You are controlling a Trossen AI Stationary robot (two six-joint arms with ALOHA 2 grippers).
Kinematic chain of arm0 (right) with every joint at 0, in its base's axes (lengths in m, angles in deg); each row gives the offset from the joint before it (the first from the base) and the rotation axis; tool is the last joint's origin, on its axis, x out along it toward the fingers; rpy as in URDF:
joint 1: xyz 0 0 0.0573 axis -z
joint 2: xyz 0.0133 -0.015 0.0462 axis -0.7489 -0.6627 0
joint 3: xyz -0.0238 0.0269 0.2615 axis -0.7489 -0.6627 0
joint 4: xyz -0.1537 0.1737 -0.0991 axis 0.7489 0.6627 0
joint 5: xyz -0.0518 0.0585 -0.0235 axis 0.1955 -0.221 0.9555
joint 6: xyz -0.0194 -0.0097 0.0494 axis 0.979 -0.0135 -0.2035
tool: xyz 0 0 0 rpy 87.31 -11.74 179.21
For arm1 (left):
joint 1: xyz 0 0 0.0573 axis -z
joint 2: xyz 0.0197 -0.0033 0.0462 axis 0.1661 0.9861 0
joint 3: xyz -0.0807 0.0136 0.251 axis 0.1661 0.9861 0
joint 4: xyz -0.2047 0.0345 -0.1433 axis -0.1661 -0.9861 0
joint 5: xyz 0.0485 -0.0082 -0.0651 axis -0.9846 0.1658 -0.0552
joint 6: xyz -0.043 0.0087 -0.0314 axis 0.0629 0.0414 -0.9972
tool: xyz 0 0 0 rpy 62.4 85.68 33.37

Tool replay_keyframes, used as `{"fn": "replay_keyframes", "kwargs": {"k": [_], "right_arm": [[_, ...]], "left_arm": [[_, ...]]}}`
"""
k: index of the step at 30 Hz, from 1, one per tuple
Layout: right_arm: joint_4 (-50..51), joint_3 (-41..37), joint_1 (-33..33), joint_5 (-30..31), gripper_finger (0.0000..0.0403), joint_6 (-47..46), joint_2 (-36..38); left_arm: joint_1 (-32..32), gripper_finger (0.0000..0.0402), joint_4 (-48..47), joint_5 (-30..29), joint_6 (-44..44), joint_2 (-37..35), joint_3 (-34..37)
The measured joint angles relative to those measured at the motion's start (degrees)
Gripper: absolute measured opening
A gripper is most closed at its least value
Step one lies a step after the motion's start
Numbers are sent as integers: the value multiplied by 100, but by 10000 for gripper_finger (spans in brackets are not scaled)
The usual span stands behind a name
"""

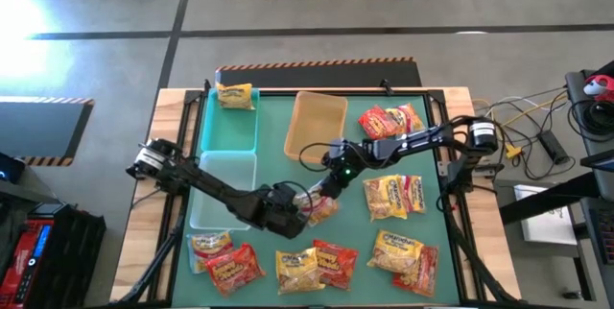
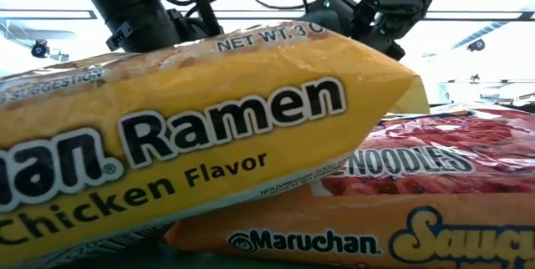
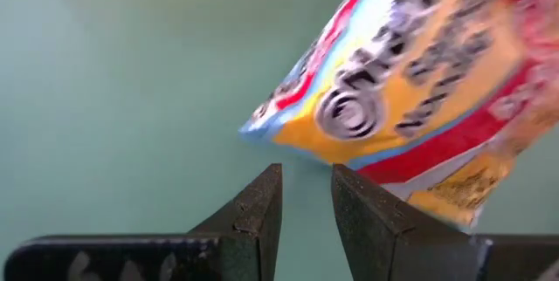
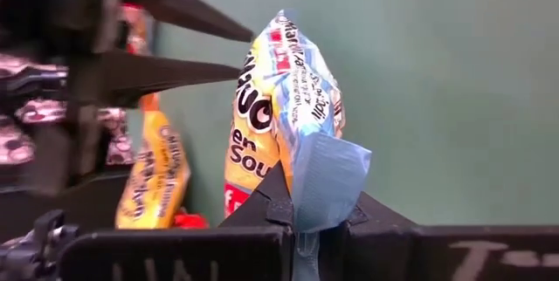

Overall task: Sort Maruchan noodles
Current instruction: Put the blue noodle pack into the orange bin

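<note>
A yellow chicken-flavour packet [image 2: 192, 144] fills the low view, lying across a red-and-orange packet [image 2: 401, 210]. At mid-table the right gripper [image 4: 301, 220] pinches the sealed edge of a yellow-and-red packet [image 4: 279, 115], holding it upright above the green mat [image 1: 278, 170]. The left gripper [image 3: 306, 198], fingers slightly parted and gripping nothing, points at the same packet from just beside it. The thin seal could slip from the pinch, or the two crowded grippers could knock together. Other packets lie along the near edge and right side, one in the teal tray [image 1: 225, 129]; the tan tray [image 1: 315, 125] holds none.
</note>
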Motion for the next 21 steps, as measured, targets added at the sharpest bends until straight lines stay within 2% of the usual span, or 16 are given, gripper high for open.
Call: {"fn": "replay_keyframes", "kwargs": {"k": [21], "right_arm": [[46,11,265,-75,8,-7,1076]], "left_arm": [[132,85,-217,-25,-145,-146,120]]}}
